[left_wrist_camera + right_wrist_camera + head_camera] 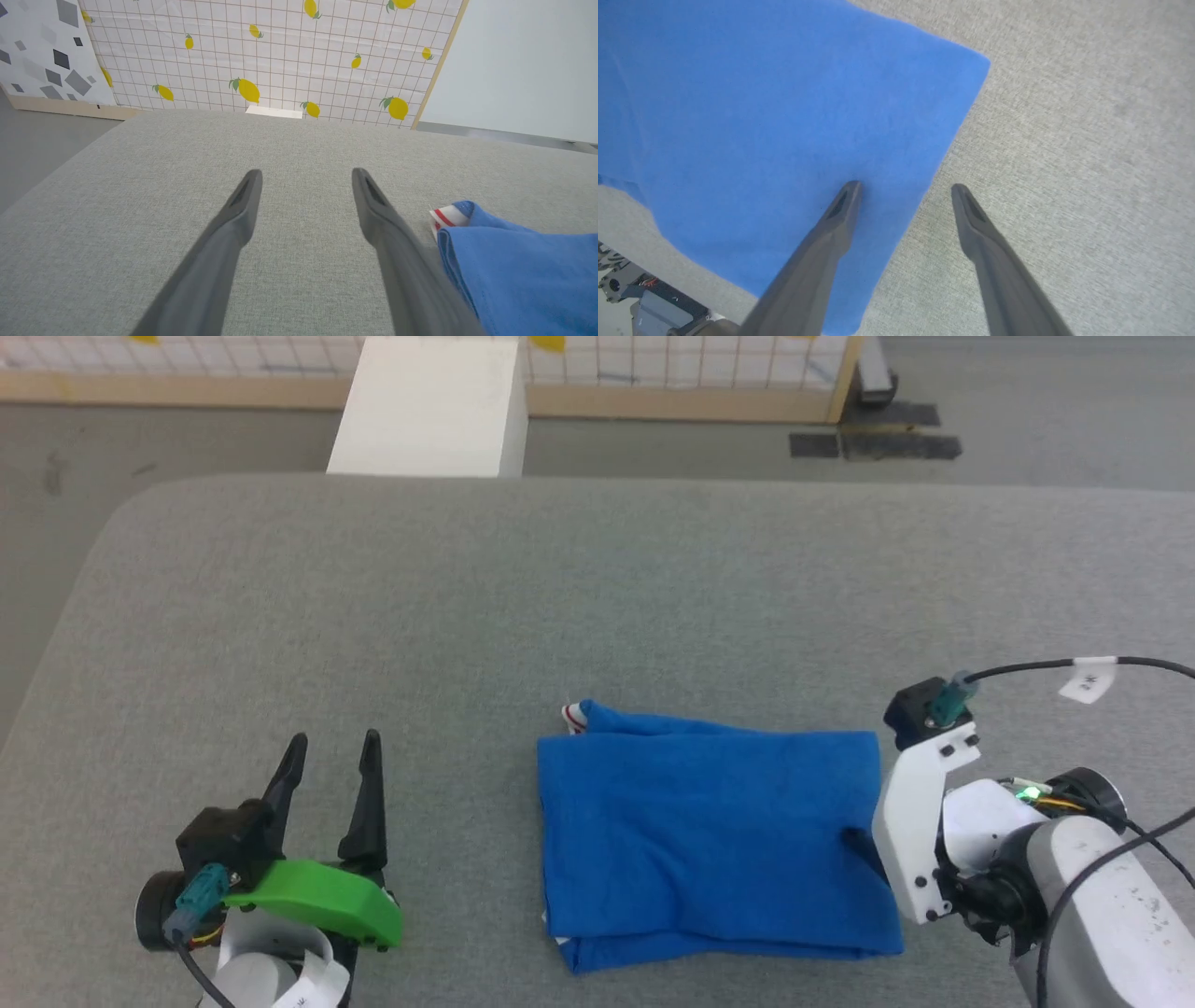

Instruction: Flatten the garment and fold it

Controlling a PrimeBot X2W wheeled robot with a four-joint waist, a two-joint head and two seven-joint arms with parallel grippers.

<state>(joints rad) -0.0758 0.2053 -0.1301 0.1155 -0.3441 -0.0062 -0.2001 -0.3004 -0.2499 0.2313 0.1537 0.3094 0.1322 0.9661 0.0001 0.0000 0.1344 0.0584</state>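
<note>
The garment (714,835) lies folded into a blue rectangle on the grey table, with a bit of white-and-red trim (573,716) poking out at its far left corner. In the left wrist view the garment (523,275) lies to the right of my fingers, its trim (446,217) at the far left corner. My left gripper (331,756) stands open over bare table, well left of the cloth. My right gripper (906,186) is open above the garment's (784,116) right edge, one finger over the blue cloth and one over the table. In the head view one dark fingertip shows over the cloth and the other is hidden behind the white wrist (920,821).
The grey table (597,597) stretches far beyond and to the left of the cloth. A white block (429,406) stands behind the table's far edge. A lemon-print grid wall (280,56) closes off the back, with grey floor (1027,420) at the right.
</note>
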